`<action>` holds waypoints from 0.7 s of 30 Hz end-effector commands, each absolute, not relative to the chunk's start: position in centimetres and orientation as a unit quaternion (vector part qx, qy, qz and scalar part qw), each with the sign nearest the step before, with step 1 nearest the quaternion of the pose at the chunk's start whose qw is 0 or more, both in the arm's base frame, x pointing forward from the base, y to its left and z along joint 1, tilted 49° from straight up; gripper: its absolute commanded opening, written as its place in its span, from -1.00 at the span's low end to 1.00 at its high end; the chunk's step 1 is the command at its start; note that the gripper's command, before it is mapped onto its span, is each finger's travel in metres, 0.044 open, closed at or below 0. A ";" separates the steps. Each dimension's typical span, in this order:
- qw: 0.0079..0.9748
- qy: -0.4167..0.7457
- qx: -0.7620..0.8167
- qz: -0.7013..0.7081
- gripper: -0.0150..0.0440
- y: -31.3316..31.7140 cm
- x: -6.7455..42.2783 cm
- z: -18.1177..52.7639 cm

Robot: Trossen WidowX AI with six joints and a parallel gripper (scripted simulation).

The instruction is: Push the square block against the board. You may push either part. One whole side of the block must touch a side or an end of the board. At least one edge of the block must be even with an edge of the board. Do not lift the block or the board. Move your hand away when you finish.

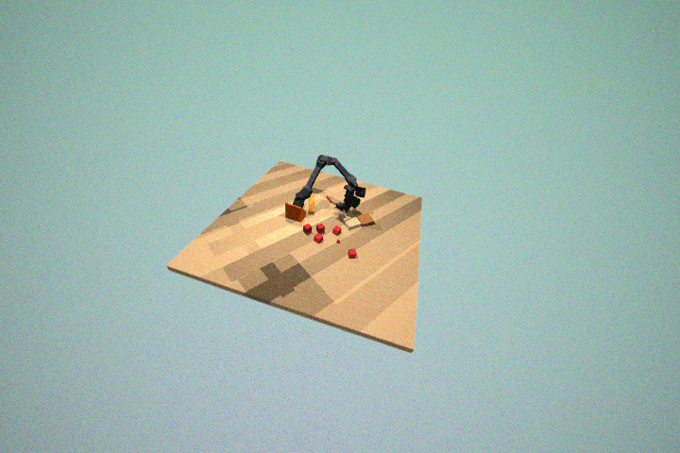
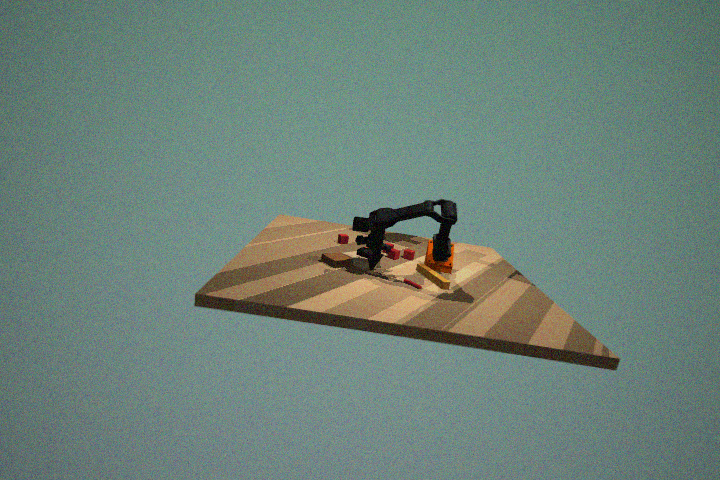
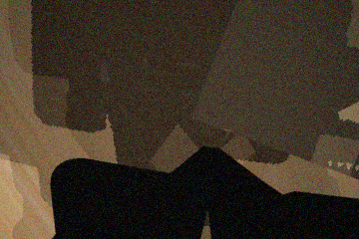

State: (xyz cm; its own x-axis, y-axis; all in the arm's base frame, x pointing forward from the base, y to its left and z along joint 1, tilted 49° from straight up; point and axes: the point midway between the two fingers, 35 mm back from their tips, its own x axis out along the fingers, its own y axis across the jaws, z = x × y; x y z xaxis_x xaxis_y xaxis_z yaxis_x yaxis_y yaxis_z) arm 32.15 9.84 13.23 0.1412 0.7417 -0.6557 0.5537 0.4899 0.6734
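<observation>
From my station I see the jaws (image 2: 371,261) fully closed, with nothing held, pointing down at the desk (image 2: 372,316). The square block (image 1: 365,219), brown, lies flat just beside them, and a pale board (image 1: 351,222) touches its side. Red cubes (image 1: 320,227) sit apart, nearer the orange base (image 1: 295,211).

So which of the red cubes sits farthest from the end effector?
The lone red cube, set apart toward the table's near edge in the top view; the other four cluster together closer to the end effector.
</observation>
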 end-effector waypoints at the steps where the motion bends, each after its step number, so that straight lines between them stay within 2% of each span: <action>1: 0.568 0.650 0.498 0.081 -0.49 10.2 31.6 13.5; 18: 0.567 0.650 0.499 0.082 -0.49 11.5 29.4 14.4; 21: 0.567 0.650 0.499 0.083 -0.49 9.7 29.6 15.6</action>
